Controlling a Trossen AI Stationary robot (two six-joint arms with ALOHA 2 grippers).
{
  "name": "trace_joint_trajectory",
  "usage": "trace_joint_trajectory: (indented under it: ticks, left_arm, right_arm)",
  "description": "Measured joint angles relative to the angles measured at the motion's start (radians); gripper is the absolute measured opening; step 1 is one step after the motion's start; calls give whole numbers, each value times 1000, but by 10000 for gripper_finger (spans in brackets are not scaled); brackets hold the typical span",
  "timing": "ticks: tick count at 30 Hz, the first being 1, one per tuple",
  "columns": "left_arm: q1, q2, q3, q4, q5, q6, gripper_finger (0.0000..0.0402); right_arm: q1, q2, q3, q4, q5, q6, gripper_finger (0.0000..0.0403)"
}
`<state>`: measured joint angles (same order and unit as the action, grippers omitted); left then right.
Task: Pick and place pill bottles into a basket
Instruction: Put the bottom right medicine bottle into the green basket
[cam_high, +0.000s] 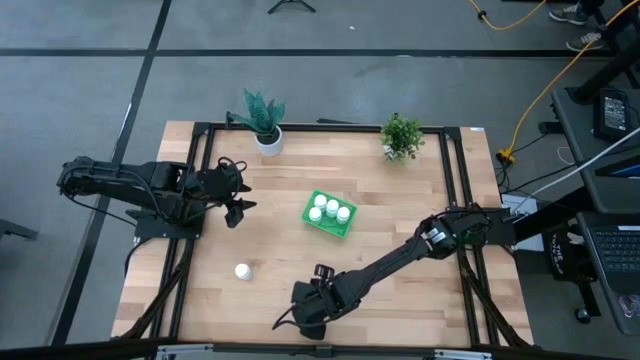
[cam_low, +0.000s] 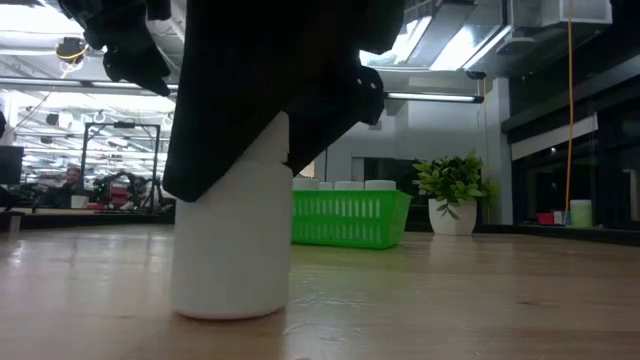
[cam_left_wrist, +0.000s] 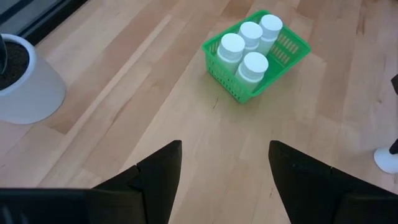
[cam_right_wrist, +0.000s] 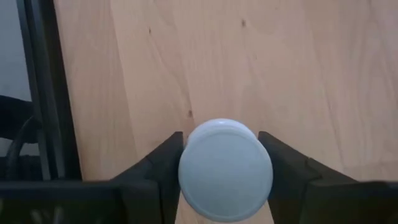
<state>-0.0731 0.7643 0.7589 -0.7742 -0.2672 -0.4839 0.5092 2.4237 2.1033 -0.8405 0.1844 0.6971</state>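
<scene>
Four pill bottles already sit in the basket mid-table. I have the right gripper down at the near edge, its fingers closed against the sides of a fifth bottle that stands on the wood, ready to lift. The last bottle waits nearby; the left gripper hangs open, aimed toward the basket

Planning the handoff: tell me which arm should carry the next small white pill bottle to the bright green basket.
Right. The right gripper already straddles a small white capped pill bottle standing on the table's near edge. The left gripper hangs open and empty, away from the bright green rectangular basket.
</scene>
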Motion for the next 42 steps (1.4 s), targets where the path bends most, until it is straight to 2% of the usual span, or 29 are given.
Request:
trace_joint_trajectory:
  ticks: [3,5,11,16,22,28,34,42]
  left_arm:
    - [0,0,0,0,0,0,235]
    - [0,0,0,0,0,0,234]
    - [0,0,0,0,0,0,235]
    - [0,0,0,1,-3,3,233]
    - [0,-4,0,1,-10,19,235]
    - [0,-4,0,0,-37,19,232]
    - [0,-4,0,0,-38,19,235]
    - [0,-4,0,0,-57,1,233]
  right_arm:
    - [-6,0,11,-29,0,-24,168]
    - [-13,0,46,-118,22,-57,168]
    - [-77,-1,247,-445,207,-181,168]
    - [-166,-120,201,-424,214,-205,168]
    - [-245,-213,201,-434,279,-260,168]
    - [-277,-231,200,-487,278,-330,168]
    - [-284,-230,91,-459,226,-364,168]
    - [-297,-274,-164,-256,114,-396,168]
